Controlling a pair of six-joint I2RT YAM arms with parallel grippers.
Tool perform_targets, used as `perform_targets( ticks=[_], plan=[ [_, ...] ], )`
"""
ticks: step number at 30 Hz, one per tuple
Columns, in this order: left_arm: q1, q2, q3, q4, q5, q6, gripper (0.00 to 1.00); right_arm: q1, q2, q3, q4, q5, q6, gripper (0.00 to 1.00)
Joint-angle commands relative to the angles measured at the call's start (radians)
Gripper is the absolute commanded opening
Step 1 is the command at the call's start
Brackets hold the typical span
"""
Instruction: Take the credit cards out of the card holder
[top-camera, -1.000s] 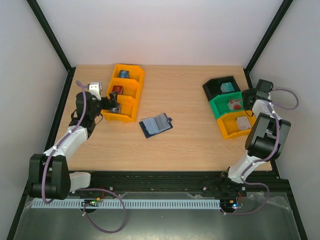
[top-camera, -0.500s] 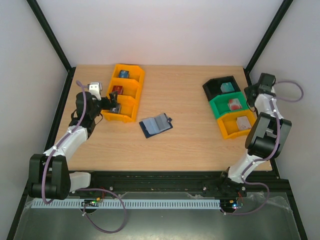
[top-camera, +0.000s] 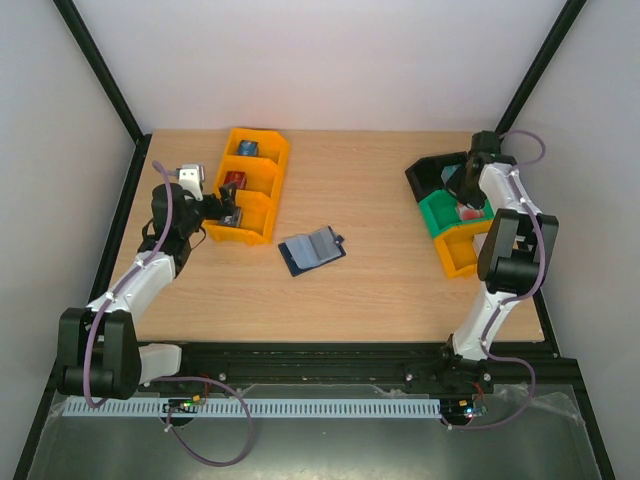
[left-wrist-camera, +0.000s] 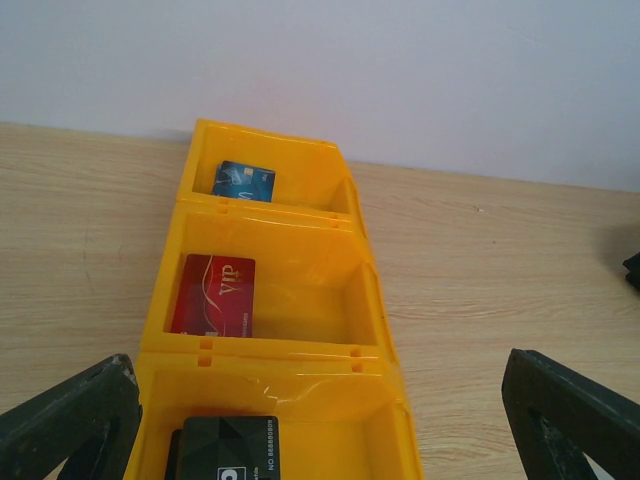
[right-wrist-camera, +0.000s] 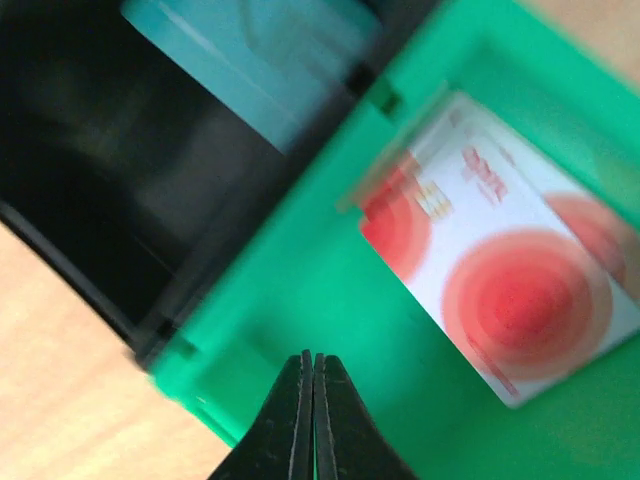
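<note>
Two arms reach over a pale wooden table (top-camera: 380, 285) enclosed by plain white walls (top-camera: 330, 60) and black frame posts (top-camera: 100, 70). The left gripper (top-camera: 228, 212) stands wide, its fingers (left-wrist-camera: 70, 420) on either side of a yellow bin (left-wrist-camera: 370, 300). A dark card (left-wrist-camera: 222, 450) lies between them, with a red card (left-wrist-camera: 213, 295) and a blue card (left-wrist-camera: 243, 182) beyond. The right gripper (right-wrist-camera: 313, 365) is pinched shut, tip against tip, over a green bin (right-wrist-camera: 300, 280), with a white card (right-wrist-camera: 510, 290) to the right of the tips. The card holder (top-camera: 312, 250) lies open on the wood, well apart from both grippers.
</note>
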Motion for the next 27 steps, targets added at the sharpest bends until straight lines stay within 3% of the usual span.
perform_targets(
  ticks=[1,15,27],
  plan=[
    [0.005,-0.014,0.0,0.016,0.012,0.007,1.0,-0.013,0.022,-0.061,-0.101,-0.022,-0.051,0.02],
    [0.006,-0.016,0.011,-0.014,-0.017,0.022,0.99,-0.016,0.199,0.037,-0.089,0.078,-0.09,0.02],
    [0.006,-0.007,0.017,-0.014,-0.026,0.035,1.0,-0.043,0.209,0.082,-0.073,0.21,-0.098,0.02]
  ],
)
